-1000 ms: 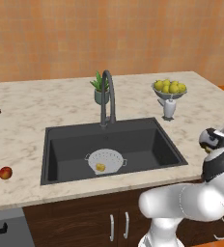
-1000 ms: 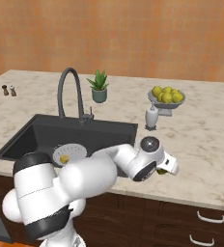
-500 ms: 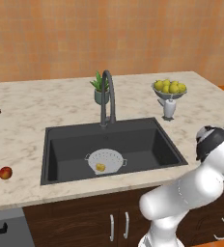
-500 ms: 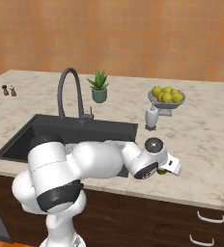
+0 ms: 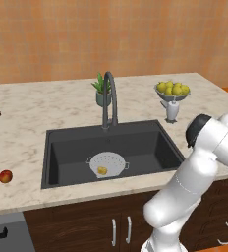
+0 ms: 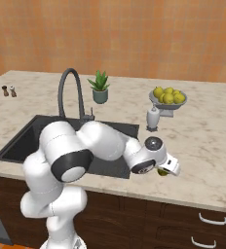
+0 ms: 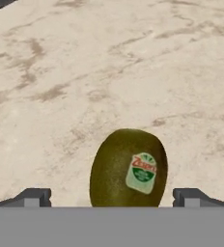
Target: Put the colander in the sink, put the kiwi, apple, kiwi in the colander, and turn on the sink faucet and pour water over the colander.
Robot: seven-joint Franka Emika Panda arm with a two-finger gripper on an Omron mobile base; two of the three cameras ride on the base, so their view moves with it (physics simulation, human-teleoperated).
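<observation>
Since the earlier frames the white arm has shifted its upper links but kept its two-finger gripper (image 7: 111, 197) over the dark olive-green oval kiwi with a sticker (image 7: 128, 168), which lies on the beige marble counter (image 7: 109, 72) at the bottom centre of the hand view, between the wide-open, empty finger tips. If the jaws close too high or off-centre, the rounded fruit could squirt out and roll off the nearby counter edge. Farther off, left of centre in the left base view, the small white perforated colander (image 5: 108, 163) sits in the dark grey rectangular sink (image 5: 150, 142) holding a yellowish kiwi (image 5: 102, 170), and the red-orange apple (image 5: 6, 176) waits at the far left.

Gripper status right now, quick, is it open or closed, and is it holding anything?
Gripper: open, holding nothing; the dark green kiwi lies on the counter between its spread fingertips, not yet gripped.
</observation>
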